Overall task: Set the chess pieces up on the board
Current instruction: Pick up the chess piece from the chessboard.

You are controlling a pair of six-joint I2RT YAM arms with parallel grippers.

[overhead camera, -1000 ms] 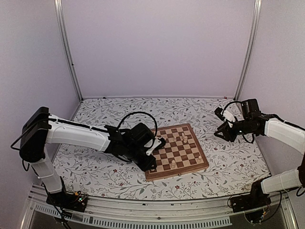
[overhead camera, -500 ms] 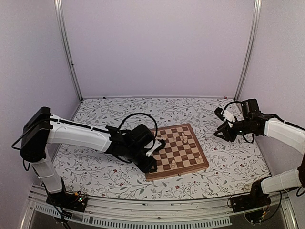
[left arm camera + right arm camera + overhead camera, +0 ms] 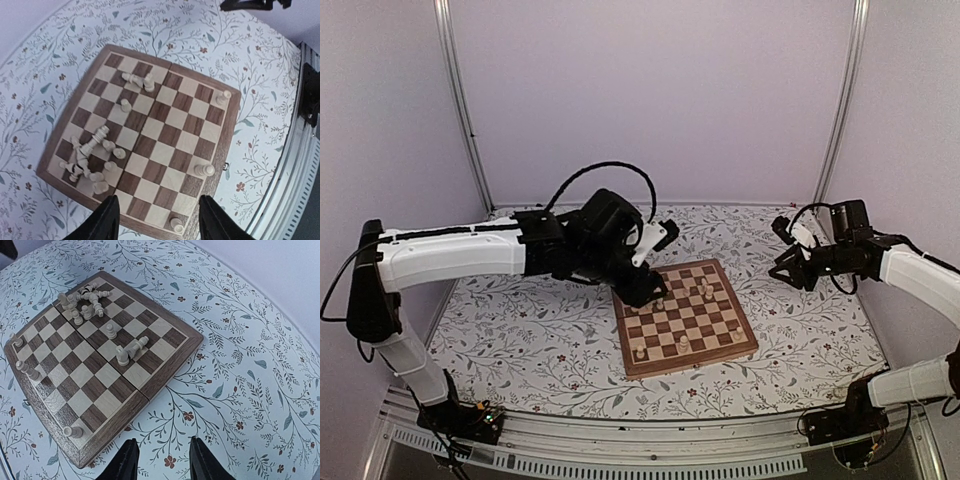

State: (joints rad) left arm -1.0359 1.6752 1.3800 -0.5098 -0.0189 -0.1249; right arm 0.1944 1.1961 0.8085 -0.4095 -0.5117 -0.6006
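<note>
The board [image 3: 690,364] lies right of centre on the floral tabletop. Three cream chess pieces stand along its near edge, one at the near-left corner [image 3: 640,352]. A heap of fallen pieces [image 3: 90,160] lies by the far-left corner, and a few more [image 3: 703,290] are further right. My left gripper [image 3: 656,264] hangs open and empty high above the board's far-left part; its fingers [image 3: 107,220] frame the board [image 3: 218,159] from above. My right gripper [image 3: 780,255] is open and empty to the right of the board; in the right wrist view [image 3: 165,462] it is over bare tabletop beside the board's edge [image 3: 150,392].
Pale walls and metal posts enclose the table. A metal rail [image 3: 650,440] runs along the near edge. The left arm's cable [image 3: 610,170] loops above its wrist.
My left gripper has risen from the board's near-left corner and moved back toward the far-left part, leaving a piece standing at that corner. The right arm has barely moved.
</note>
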